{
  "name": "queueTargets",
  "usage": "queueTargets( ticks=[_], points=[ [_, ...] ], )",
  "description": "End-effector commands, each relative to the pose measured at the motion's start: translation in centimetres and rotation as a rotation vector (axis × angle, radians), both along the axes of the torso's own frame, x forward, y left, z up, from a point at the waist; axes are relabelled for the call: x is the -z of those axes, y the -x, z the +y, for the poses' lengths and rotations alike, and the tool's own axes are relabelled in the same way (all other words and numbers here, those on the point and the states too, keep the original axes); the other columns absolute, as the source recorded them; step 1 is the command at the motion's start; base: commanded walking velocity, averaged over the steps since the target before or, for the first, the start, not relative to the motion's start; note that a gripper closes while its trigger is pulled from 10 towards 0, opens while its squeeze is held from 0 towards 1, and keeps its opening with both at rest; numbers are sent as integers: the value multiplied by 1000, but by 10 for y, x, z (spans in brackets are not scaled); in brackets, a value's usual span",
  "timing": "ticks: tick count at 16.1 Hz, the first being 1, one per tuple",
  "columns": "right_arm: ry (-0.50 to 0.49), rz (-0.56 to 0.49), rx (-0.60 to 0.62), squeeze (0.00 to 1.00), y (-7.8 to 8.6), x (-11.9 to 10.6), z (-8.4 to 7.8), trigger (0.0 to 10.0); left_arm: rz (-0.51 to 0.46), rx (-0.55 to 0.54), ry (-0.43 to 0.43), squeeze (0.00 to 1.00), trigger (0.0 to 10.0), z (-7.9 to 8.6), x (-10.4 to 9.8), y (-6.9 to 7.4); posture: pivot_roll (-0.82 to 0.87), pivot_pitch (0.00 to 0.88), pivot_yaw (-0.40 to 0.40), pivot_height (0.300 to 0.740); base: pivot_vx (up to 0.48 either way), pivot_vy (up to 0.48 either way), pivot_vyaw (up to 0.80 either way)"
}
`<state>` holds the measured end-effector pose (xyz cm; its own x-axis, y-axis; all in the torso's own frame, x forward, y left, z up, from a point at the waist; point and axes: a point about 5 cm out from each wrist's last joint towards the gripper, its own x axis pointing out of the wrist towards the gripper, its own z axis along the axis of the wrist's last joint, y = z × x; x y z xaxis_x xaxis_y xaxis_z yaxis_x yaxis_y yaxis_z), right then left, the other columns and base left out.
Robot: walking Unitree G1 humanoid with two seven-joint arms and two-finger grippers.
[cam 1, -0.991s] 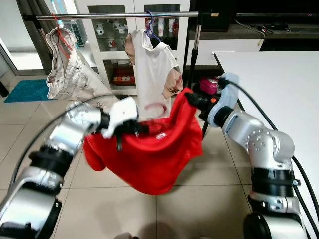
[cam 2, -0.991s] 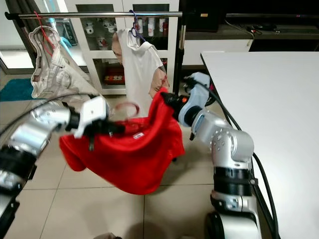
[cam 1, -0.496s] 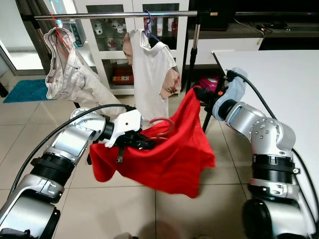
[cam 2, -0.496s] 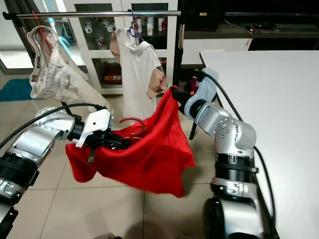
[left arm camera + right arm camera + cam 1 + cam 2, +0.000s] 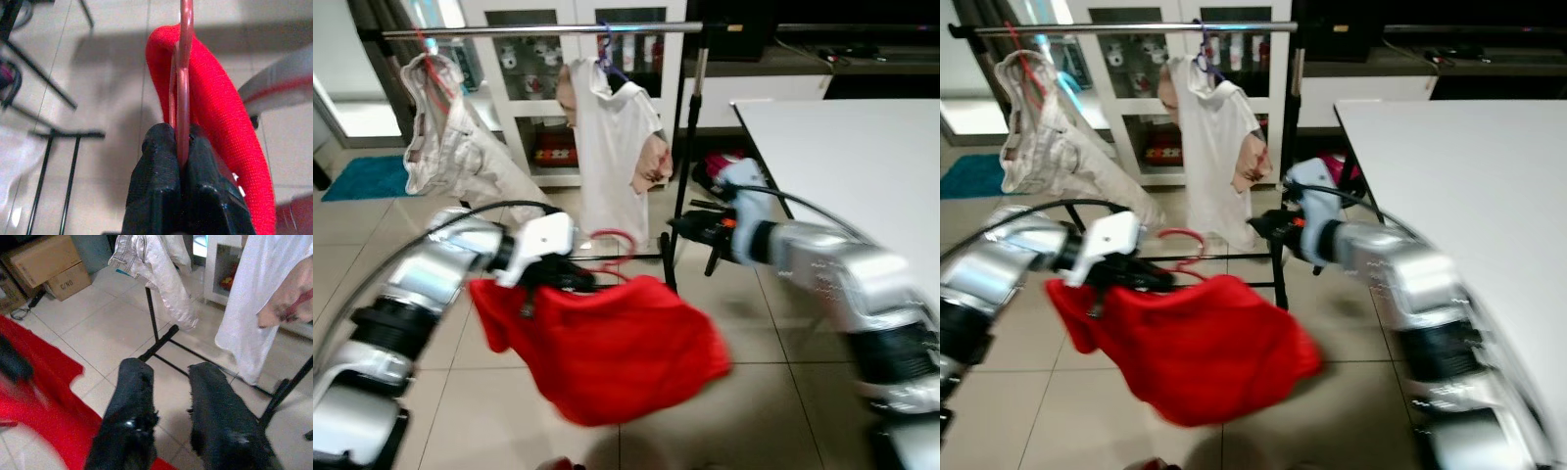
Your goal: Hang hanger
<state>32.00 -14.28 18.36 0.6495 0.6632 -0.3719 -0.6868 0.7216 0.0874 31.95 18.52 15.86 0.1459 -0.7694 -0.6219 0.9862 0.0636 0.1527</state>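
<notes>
Hanging from the rail [image 5: 538, 31] across the frame's top are two garments: pale trousers [image 5: 450, 147] upper left, white shirt [image 5: 612, 137] centre. Below, the left hand [image 5: 570, 277] clenches the red hanger [image 5: 612, 257] carrying one red shirt [image 5: 602, 348]. Right hand [image 5: 680, 227], centre-right, is released, beside the white worktop [image 5: 862, 157].

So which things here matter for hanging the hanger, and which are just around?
Job: red plastic hanger, red knit garment, left end effector, silver rail.
Around: white shirt, beige trousers, white table, teal mat.
</notes>
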Motion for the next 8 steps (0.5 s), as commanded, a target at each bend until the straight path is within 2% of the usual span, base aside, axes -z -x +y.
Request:
queueTargets(
  ticks=[1,2,3,4,7,8],
  points=[
    [-18,-63,-35,1000,1,-14,-7,10000,-42,-19,3,0,0,7,-13,-4,-140,0,45,740,0,0,0],
    [-53,-143,-58,1000,0,-26,-17,10000,-40,-30,28,0,0,13,-18,-4,-141,0,47,740,0,0,0],
    [-63,-186,-98,1000,3,-30,-19,10000,-41,-24,43,0,0,13,-20,-3,-140,0,47,740,0,0,0],
    [-61,-231,-197,1000,11,-33,-18,10000,-43,-5,69,0,0,12,-23,-1,-140,0,47,740,0,0,0],
    [-27,-236,-422,1000,36,-32,1,10000,-47,59,159,0,0,0,-31,3,-144,0,46,740,0,0,0],
    [19,-242,-479,0,40,-25,17,10000,-64,95,192,0,0,-8,-35,4,-146,0,48,740,0,0,0]
  ],
)
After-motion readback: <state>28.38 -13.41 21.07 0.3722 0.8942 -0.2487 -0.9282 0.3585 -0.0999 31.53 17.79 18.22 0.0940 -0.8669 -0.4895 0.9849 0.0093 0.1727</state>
